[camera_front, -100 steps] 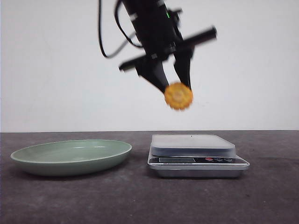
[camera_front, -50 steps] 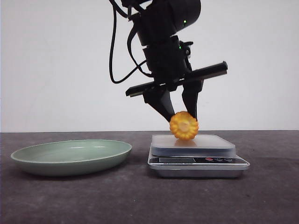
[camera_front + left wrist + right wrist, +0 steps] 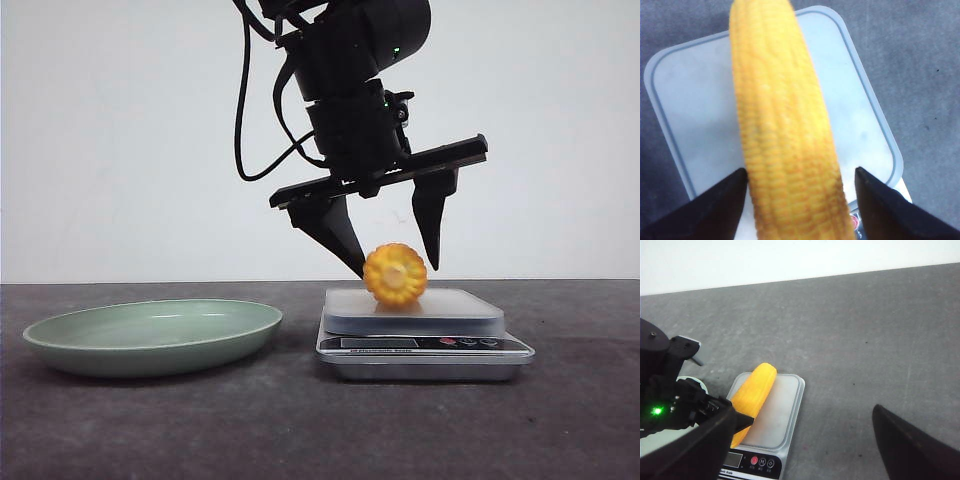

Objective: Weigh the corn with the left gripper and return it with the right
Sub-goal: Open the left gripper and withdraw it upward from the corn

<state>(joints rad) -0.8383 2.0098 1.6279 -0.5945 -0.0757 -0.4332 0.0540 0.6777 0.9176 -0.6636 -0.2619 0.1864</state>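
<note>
**Corn set down on the scale, left gripper open around it**

The corn (image 3: 395, 274) lies on the pale platform of the kitchen scale (image 3: 424, 345), which stands on the dark table (image 3: 300, 430) to the right of a green plate (image 3: 150, 335). From the front only its round end shows. The wrist views show a long yellow cob lying lengthwise across the platform, from the near edge by the display toward the far edge.

The left gripper (image 3: 398, 262) hangs directly over the scale with its jaws spread. One finger stands at each side of the corn, and the left wrist view shows a clear gap between cob and right finger, so nothing is gripped. The right gripper (image 3: 805, 440) shows only in its own wrist view, off to the right of the scale and well apart from it. Its two dark fingers stand wide apart with nothing between them.

The weighing step appears to be at its release point: the corn's weight looks to be on the platform. The display cannot be read. Next, the left arm would need to lift straight up without brushing the cob, which could roll on the smooth platform. After that the right gripper can come in across the cob's width to take it back, presumably to the plate.
</note>
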